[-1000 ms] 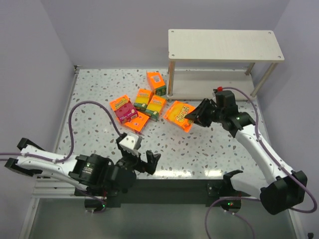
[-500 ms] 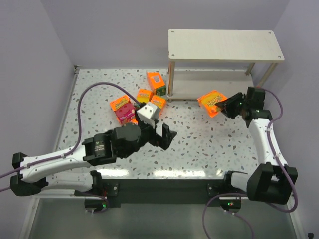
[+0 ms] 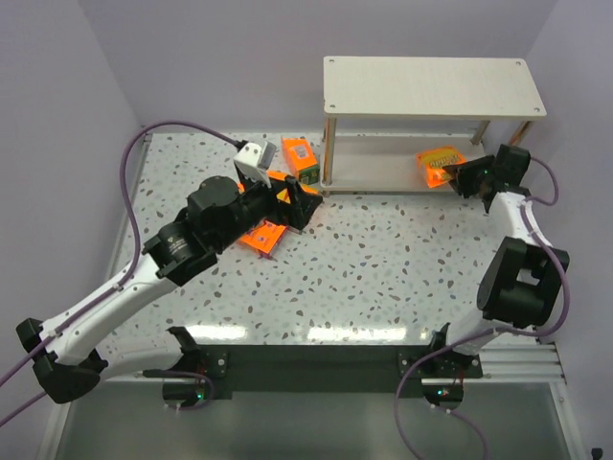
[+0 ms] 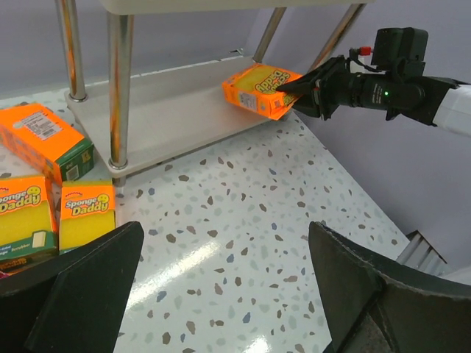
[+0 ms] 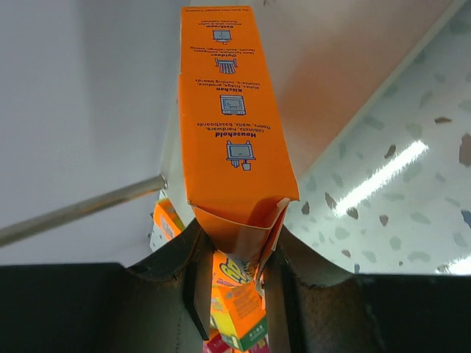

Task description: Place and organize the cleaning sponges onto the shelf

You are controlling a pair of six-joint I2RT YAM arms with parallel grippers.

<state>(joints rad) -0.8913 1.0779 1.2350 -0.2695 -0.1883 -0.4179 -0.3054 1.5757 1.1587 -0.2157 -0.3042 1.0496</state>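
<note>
My right gripper (image 3: 462,176) is shut on an orange sponge pack (image 3: 439,163) and holds it at the right end of the shelf's lower board (image 3: 378,171). The left wrist view shows that pack (image 4: 259,88) tilted, with its near end past the board's edge (image 4: 176,110). In the right wrist view the pack (image 5: 232,132) is pinched between my jaws (image 5: 232,265). My left gripper (image 3: 292,203) is open and empty, high over the sponge cluster. One pack (image 3: 300,158) stands by the shelf leg and another (image 3: 263,237) lies by my left arm. Three more packs (image 4: 87,213) show at the left of the left wrist view.
The shelf's top board (image 3: 426,86) is bare, on thin legs (image 3: 328,149). Grey walls close in the table at the back and both sides. My left arm (image 3: 192,240) stretches diagonally across the left half of the speckled table (image 3: 383,268) and covers part of the sponge cluster.
My right arm carried the orange pack back and right, to the lower shelf board. My left arm swung forward from the near edge to above the sponge cluster.
</note>
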